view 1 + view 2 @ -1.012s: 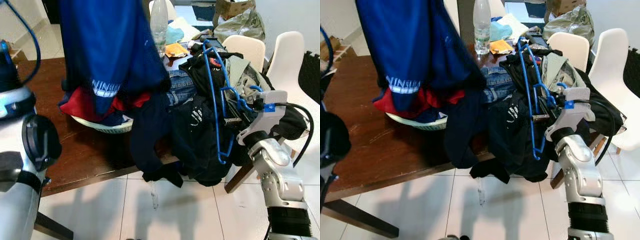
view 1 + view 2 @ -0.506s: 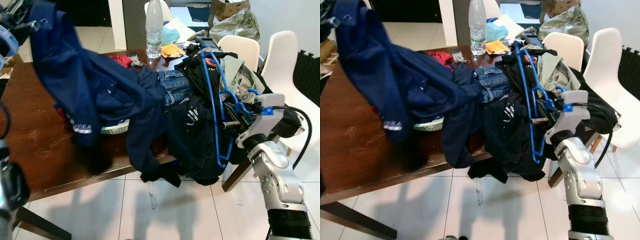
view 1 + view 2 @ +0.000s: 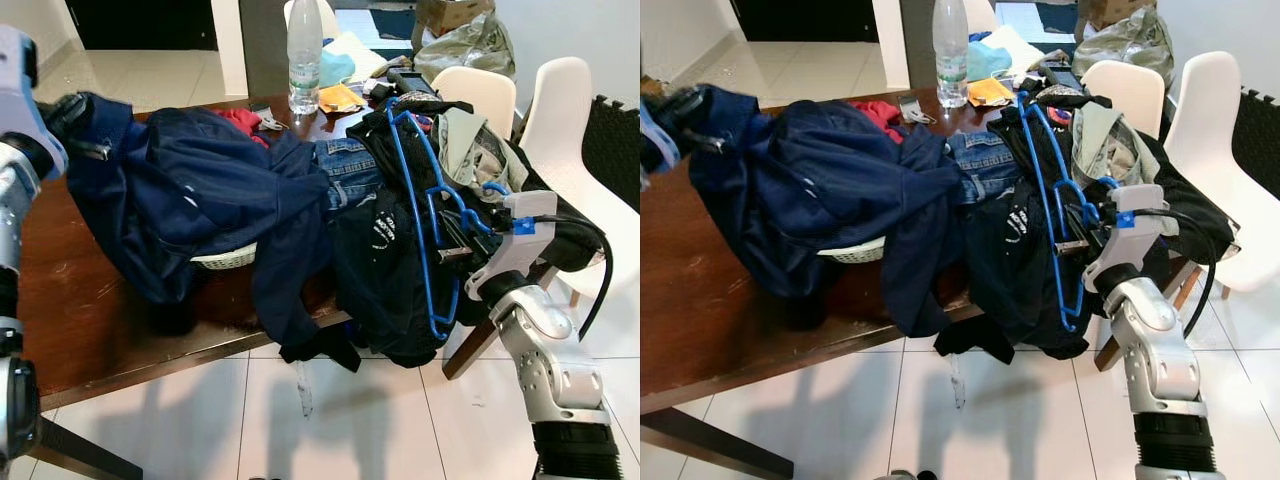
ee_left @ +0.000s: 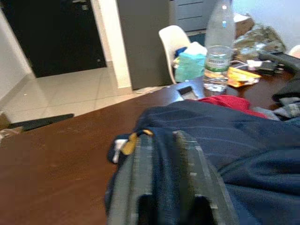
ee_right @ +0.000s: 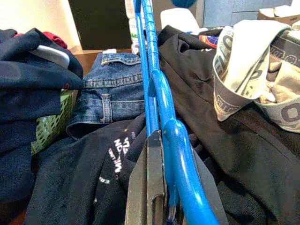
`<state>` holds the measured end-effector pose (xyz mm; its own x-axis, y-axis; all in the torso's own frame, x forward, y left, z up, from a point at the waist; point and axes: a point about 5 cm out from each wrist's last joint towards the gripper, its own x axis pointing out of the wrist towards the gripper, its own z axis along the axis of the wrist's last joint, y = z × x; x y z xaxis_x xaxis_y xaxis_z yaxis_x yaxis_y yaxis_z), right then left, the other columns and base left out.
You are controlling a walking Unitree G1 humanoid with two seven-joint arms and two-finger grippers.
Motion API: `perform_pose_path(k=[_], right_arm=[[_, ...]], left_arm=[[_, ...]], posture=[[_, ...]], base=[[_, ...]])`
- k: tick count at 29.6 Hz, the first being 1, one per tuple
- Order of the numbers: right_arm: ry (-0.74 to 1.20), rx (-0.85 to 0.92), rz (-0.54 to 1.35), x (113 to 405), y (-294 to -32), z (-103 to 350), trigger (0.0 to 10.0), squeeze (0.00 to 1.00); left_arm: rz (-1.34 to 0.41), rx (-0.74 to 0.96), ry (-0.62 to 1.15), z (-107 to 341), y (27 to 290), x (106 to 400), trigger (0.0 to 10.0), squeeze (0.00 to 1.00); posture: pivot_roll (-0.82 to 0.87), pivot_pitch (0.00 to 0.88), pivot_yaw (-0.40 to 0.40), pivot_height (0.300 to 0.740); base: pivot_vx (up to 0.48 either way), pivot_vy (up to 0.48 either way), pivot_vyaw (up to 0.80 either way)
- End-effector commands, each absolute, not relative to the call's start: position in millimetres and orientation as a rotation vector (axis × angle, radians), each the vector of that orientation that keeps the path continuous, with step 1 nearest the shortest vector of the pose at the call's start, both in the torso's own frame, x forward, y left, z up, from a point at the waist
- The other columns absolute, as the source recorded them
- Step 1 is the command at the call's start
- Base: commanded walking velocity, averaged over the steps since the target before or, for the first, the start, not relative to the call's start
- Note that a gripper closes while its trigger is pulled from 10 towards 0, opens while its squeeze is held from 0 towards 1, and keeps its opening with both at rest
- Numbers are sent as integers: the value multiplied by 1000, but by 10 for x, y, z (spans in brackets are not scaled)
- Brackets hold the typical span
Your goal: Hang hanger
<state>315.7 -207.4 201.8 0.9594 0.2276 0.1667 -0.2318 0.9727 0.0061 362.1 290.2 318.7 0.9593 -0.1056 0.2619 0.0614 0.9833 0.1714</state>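
Blue hanger (image 3: 432, 235) clamped in right gripper (image 5: 161, 187) | left gripper (image 4: 164, 178) pinching navy garment (image 3: 200, 200) (basket (image 3: 225, 258) mostly buried)

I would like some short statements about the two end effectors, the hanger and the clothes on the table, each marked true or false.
1. The right end effector is shut on the blue hanger. True.
2. The left end effector grips the jeans. False: it grips the navy garment.
3. The water bottle lies on its side. False: it stands upright.
4. The jeans lie between the navy garment and the black clothes. True.
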Motion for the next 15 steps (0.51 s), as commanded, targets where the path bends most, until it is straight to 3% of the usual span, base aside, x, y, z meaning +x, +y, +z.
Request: perform_pose_path(k=[1,9,15], right_arm=[[-157,14,229,3125,-2095,2012,10000,0],[-156,10,220,3112,-2139,2020,10000,0],[-155,15,225,3117,-2114,2012,10000,0]], left_arm=[[-119,173,-285,3184,2830,3636,10000,1000],[-176,218,-347,3358,2768,3585,10000,1000],[-405,235,-438,3757,2577,3322,10000,1000]], posture=[[94,151,15,740],[96,154,15,740],[105,155,13,740]], base=[[0,0,0],[0,0,0],[0,0,0]])
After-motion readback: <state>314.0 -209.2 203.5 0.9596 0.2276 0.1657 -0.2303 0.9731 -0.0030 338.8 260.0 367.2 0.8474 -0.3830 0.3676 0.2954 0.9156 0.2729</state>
